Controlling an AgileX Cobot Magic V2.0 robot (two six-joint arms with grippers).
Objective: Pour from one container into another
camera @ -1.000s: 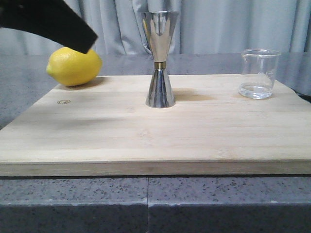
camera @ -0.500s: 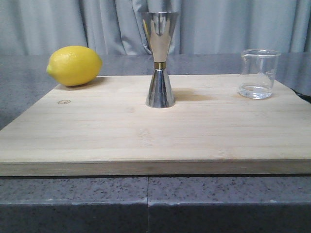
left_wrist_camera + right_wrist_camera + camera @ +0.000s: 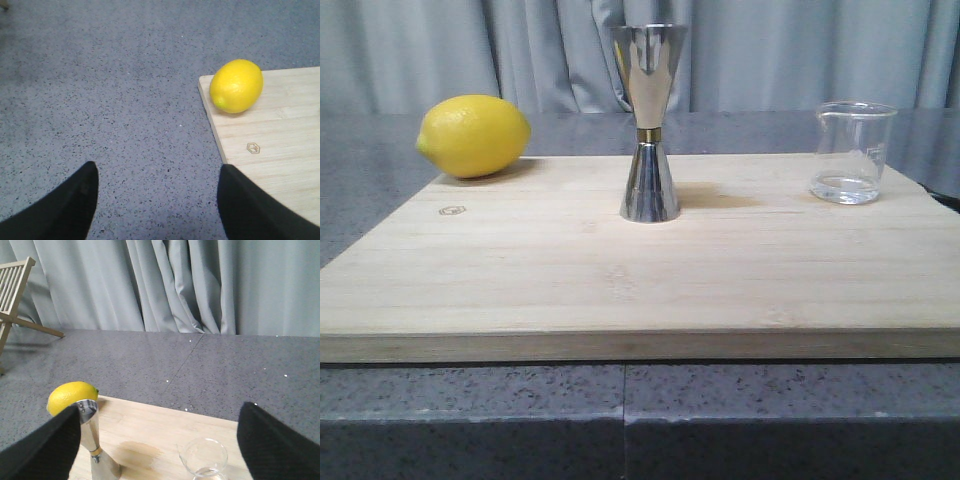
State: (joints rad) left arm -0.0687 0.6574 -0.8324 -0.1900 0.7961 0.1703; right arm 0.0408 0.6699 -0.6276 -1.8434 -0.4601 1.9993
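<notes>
Nothing gripped yet: beaker (image 3: 853,152) upright at three o'clock on the board (image 3: 520,280), well apart from the central jigger (image 3: 649,120), seemingly holding a little liquid; left gripper (image 3: 157,200) and right gripper (image 3: 157,440) both spread wide, empty, presumably poised to reach.

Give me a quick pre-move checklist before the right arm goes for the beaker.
1. Beaker upright on the cutting board: ok.
2. Beaker holds liquid, a little at the bottom: ok.
3. Jigger upright, wide mouth up: ok.
4. Right gripper open, empty, beaker showing between its fingers: ok.
5. Left gripper open over the counter, away from jigger: ok.
6. Lemon clear of pour path: ok.
</notes>
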